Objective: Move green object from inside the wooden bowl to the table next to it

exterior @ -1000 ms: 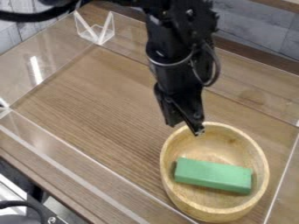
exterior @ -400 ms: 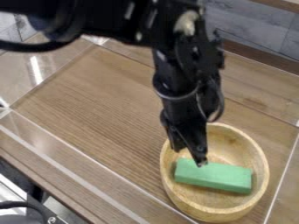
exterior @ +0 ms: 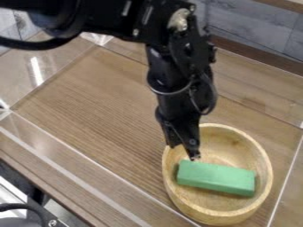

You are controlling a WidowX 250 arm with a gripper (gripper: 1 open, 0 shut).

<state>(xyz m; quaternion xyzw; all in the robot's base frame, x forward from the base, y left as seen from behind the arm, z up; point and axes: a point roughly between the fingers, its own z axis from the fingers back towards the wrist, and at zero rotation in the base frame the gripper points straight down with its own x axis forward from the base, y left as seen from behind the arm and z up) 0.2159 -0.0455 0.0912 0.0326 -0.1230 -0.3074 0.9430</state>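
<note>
Green block (exterior: 217, 178): it is lying flat inside the bowl, in the lower right of the frame, long side running from centre-left down toward the right, nothing gripping it.

Bowl (exterior: 263, 147): it is sitting on the surface at the lower right, close to the clear wall on that side; the block is taking up about half its width, so there is bare wood showing around it.

Surface (exterior: 95, 106): a wide stretch of brown wood grain is lying to the left of the bowl, and that looks like the natural spot for setting the block down.

Arm: it is reaching in from the upper left of the frame and pointing steeply downward over the bowl's left half, which is putting the tip right at the block's near end.

End effector (exterior: 190, 153): the fingers are parted, holding nothing; the tip is hanging just at the upper-left corner of the block, and whether it is actually touching I cannot tell from this angle.

Why it is posed this way: a steep approach is keeping the arm clear of the thick rim while getting down into the shallow hollow.

Step in hand: by my reading this is the approach, not yet a grasp.

What is needed next: the fingers are already apart, so they would need to come down around the block and close on it.
</note>
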